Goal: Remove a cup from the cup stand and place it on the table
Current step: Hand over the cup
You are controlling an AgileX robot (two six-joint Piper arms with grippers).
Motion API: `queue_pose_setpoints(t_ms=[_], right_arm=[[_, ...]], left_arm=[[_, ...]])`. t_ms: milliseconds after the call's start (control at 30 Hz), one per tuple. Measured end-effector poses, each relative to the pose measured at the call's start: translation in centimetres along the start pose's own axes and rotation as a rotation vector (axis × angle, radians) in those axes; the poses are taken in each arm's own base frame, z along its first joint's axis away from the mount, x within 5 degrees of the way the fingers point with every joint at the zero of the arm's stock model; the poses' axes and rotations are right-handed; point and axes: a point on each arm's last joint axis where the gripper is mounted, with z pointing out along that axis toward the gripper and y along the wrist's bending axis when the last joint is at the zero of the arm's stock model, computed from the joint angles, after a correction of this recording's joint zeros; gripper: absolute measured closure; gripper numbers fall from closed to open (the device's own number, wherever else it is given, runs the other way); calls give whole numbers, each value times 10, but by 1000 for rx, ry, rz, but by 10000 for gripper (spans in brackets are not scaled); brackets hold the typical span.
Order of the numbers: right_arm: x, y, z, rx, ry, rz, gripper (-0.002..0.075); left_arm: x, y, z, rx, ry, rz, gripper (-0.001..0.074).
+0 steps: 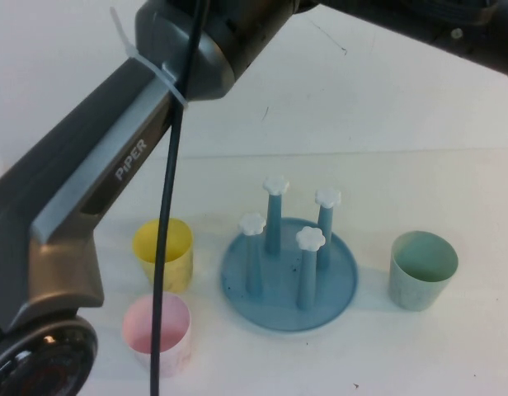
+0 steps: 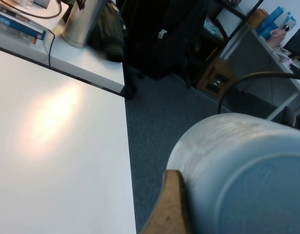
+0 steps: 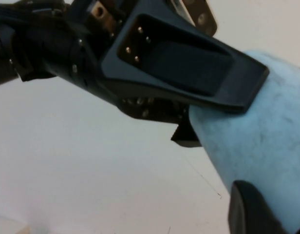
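The light sky-blue cup (image 2: 242, 165) is held in the air, out of the high view. In the left wrist view my left gripper (image 2: 237, 204) is closed around it, one finger (image 2: 172, 204) against its side and its base facing the camera. In the right wrist view the cup (image 3: 267, 146) is also pinched by my right gripper (image 3: 279, 195), whose dark fingertip (image 3: 250, 209) presses on its wall, while the left gripper's black finger (image 3: 189, 63) lies on it from the other side. The blue cup stand (image 1: 289, 272) has four bare pegs. It stands on the white table (image 1: 402, 107).
A yellow cup (image 1: 163, 252) and a pink cup (image 1: 157, 332) stand left of the stand, and a pale green cup (image 1: 422, 269) stands right of it. My left arm (image 1: 105, 173) crosses the left of the high view, and my right arm (image 1: 435, 25) crosses the top right. The table's edge (image 2: 128, 161) borders grey floor.
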Motion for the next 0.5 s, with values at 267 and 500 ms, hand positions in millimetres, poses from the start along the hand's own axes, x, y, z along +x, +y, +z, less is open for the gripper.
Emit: queue_pose_setpoints(t_ms=[267,500], right_arm=[[0,0,0,-3,-2,-32,699],[3,-1,4,-15,66,-37,708]], left_arm=[[4,4,2,-46,41,18,64],[0,2,-25,-272,86,61,158]])
